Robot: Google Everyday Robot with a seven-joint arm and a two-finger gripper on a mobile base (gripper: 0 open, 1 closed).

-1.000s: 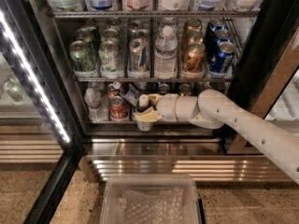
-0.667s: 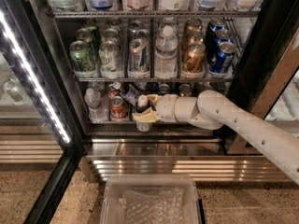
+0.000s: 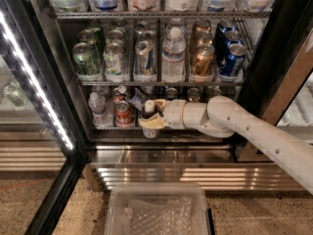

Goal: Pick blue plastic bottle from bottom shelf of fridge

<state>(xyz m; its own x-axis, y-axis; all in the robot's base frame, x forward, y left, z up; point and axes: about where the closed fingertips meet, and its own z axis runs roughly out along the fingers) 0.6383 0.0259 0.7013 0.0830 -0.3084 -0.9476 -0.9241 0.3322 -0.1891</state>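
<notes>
The blue plastic bottle (image 3: 149, 105) is held just in front of the fridge's (image 3: 286, 38) bottom shelf (image 3: 205, 132), showing a white cap and dark neck. My gripper (image 3: 152, 114) reaches in from the right on a white arm. Its tan fingers (image 3: 153, 123) are closed on the bottle's body, one in front and one behind. The bottle's label is mostly hidden by the fingers. The bottle's base hangs clear of the shelf.
A tilted small bottle (image 3: 134, 98), a red can (image 3: 123, 113) and a clear water bottle (image 3: 97, 107) stand just left of the gripper. The rack above holds cans and a tall water bottle (image 3: 173, 55). The open glass door with LED strip (image 3: 34, 82) is at left. A clear bin (image 3: 159, 209) sits on the floor.
</notes>
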